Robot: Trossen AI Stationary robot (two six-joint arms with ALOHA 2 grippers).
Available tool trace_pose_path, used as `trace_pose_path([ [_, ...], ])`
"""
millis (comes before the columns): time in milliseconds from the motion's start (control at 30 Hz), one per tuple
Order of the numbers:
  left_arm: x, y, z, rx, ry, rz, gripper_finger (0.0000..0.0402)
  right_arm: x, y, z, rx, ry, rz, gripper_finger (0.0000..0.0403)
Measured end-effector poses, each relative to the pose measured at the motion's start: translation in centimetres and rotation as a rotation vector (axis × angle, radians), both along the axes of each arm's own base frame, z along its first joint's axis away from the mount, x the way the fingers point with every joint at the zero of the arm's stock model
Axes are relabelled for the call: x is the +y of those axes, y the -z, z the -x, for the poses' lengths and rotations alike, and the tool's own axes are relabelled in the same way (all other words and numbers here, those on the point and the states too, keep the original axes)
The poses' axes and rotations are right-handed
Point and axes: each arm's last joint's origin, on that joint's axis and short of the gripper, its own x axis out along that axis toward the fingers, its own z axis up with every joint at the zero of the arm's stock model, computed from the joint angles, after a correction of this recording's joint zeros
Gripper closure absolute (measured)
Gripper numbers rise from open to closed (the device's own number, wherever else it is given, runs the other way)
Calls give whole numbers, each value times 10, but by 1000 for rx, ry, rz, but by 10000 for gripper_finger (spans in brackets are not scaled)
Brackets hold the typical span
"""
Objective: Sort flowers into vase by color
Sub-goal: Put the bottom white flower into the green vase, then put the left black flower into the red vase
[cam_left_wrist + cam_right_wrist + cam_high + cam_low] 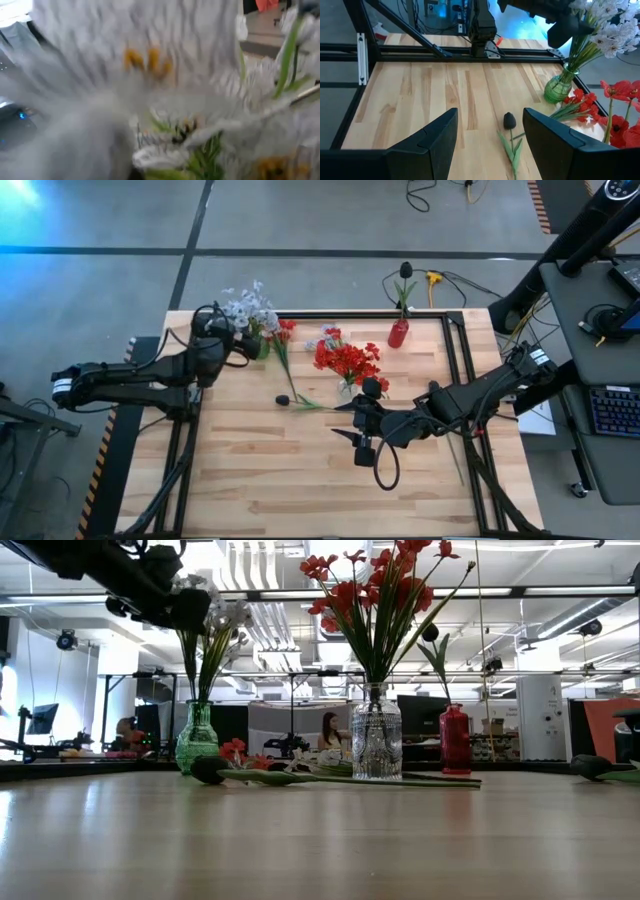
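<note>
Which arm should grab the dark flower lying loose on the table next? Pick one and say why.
Right. The right claw is open and aimed at the dark flower lying on the table. The left claw is up at the white flowers in the green vase.

Left arm stretched from desk's left edge toward far-left corner, left tool (240,340) raised high there; finger state hidden. Right arm reaches in from right edge, bent low over desk centre; right tool (345,420) fingers half open, empty.
</note>
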Motion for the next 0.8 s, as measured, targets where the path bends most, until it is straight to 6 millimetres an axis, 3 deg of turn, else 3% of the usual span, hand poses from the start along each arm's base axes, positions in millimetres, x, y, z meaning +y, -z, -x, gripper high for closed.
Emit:
trace_pose_path([
  [533,-4,19,5,71,-12,102,118,0,0,0,-2,6,-12,186],
  [800,-7,29,7,94,81,223,118,0,0,0,-3,8,-16,186],
])
